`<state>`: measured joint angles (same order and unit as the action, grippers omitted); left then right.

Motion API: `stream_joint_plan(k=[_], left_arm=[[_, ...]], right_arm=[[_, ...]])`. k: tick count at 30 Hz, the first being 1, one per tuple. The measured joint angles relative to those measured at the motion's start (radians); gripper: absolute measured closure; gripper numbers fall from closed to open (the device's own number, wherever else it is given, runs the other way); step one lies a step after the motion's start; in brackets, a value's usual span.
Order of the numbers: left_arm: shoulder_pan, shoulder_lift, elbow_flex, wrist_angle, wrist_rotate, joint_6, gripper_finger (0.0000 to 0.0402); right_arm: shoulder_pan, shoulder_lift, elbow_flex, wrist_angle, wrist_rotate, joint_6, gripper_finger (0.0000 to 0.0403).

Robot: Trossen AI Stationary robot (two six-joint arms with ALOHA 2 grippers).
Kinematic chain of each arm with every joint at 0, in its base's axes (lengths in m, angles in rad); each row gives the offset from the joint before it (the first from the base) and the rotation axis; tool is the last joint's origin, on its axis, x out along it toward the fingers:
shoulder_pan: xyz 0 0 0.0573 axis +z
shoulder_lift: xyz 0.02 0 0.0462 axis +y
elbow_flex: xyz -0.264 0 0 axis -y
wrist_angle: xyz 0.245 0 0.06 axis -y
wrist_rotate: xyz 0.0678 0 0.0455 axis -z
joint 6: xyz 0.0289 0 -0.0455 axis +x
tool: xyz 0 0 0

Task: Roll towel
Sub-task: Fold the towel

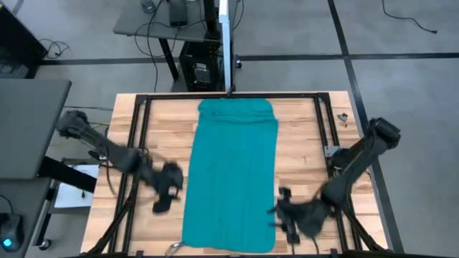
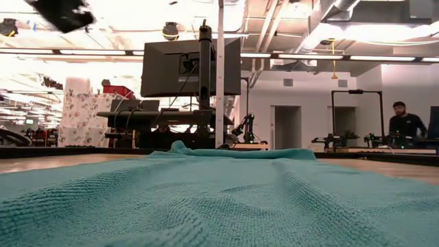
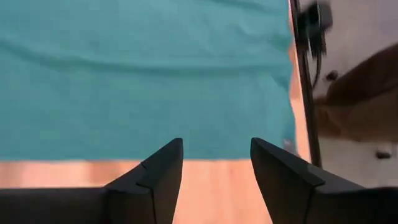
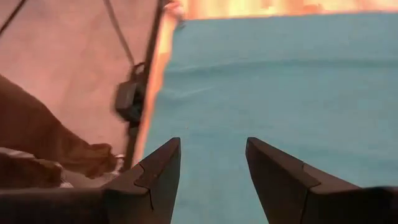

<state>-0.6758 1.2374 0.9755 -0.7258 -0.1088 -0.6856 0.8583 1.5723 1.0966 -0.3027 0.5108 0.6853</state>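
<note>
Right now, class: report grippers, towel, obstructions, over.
Left gripper open, beside the towel. Right gripper open at its opposite edge. Towel flat, unrolled, far end bunched. No obstructions seen.

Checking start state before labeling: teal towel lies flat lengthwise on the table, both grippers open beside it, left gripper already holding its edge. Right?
Not quite. The left gripper holds nothing: the left wrist view shows its open fingers over bare wood, short of the towel. The right gripper is open too.
</note>
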Motion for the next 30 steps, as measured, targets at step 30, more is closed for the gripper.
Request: stream_joint_plan(k=[30], left_arm=[[-0.233,0.854,0.525,-0.135,-0.089,-0.262,0.0233]], right_arm=[[0.078,0.267,0.144,0.072,0.025,0.059,0.0226]])
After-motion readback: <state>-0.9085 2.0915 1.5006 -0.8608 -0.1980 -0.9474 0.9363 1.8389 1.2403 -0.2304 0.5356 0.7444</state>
